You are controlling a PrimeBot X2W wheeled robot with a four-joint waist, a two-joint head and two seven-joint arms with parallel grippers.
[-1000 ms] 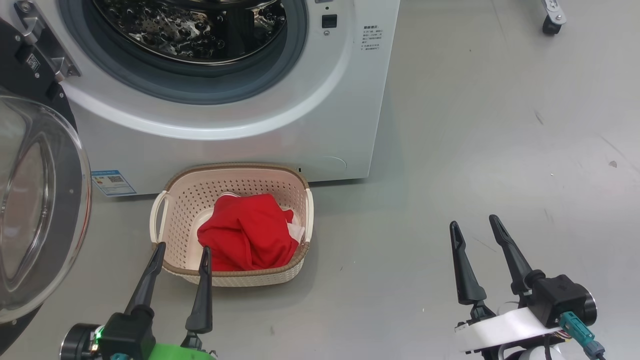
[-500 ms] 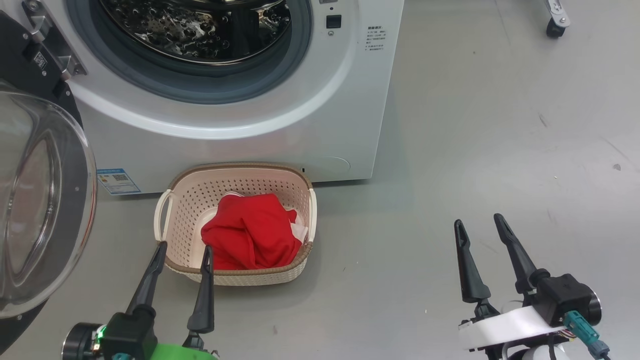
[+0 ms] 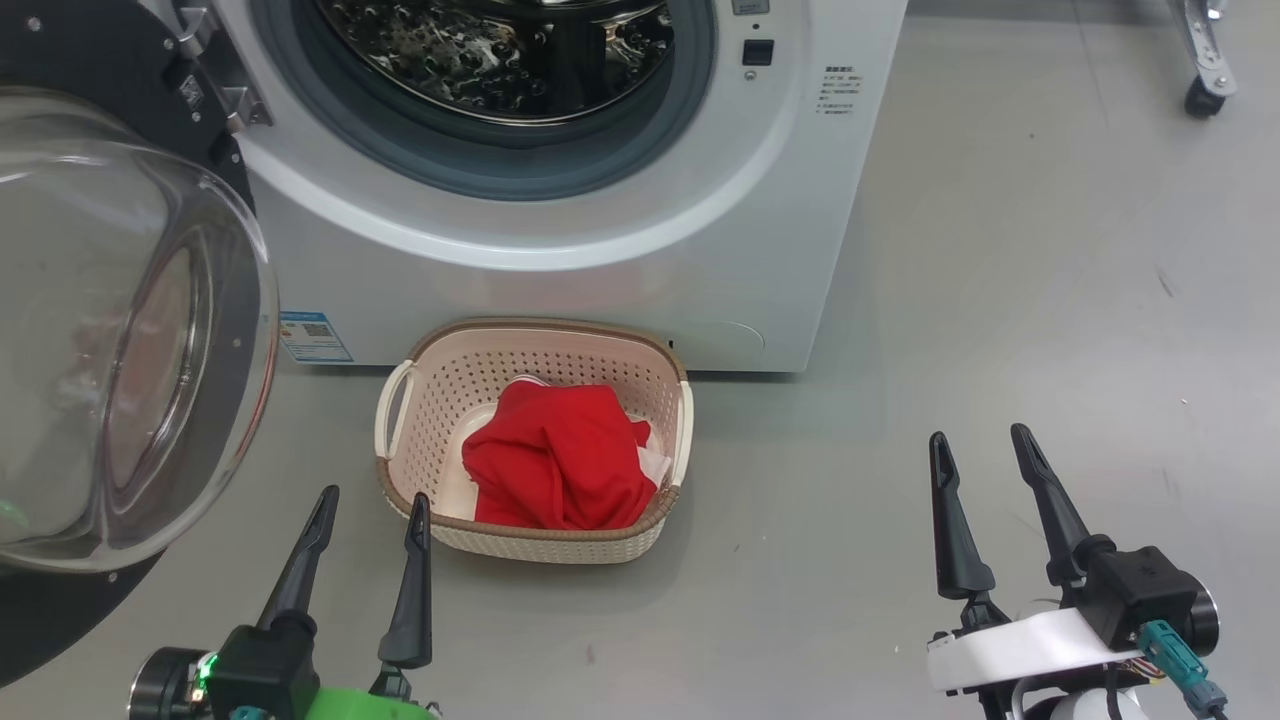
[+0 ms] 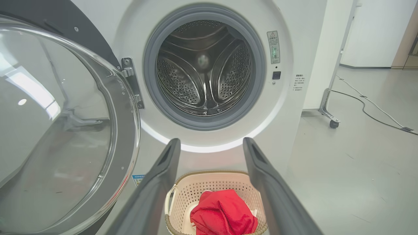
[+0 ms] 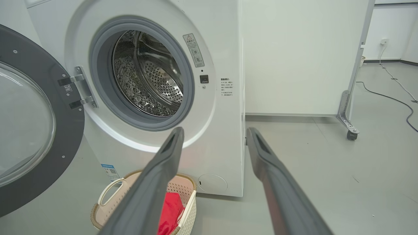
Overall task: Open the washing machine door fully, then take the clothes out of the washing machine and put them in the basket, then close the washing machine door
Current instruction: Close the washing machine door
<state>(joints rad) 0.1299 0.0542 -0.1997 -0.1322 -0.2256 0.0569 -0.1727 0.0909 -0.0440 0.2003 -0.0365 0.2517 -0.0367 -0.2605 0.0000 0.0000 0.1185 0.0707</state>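
Both arms hang low over the near edge of the grey floor (image 3: 1000, 250). The left gripper (image 3: 375, 495), two long dark fingers, stands released and empty just short of the basket's near-left corner. The right gripper (image 3: 979, 433) is likewise spread and empty, well apart to the right. I judge there is nothing left for either to carry.

The small cream perforated plastic basket with a brown woven-look rim (image 3: 540, 327) sits against the machine's foot, below the opening, so a garment travels only a short way. The bright red fabric clothes (image 3: 560, 470) lie inside it.

The round black-rimmed door with its bulging clear glass bowl (image 3: 120, 330) stands swung wide on its hinge (image 3: 225, 95), clear of the opening.

Behind, the big white front-loading washing machine (image 3: 620, 290) shows a bare perforated steel drum (image 4: 202, 65).

In my judgement the remaining step is closing the door; the left gripper is nearer.
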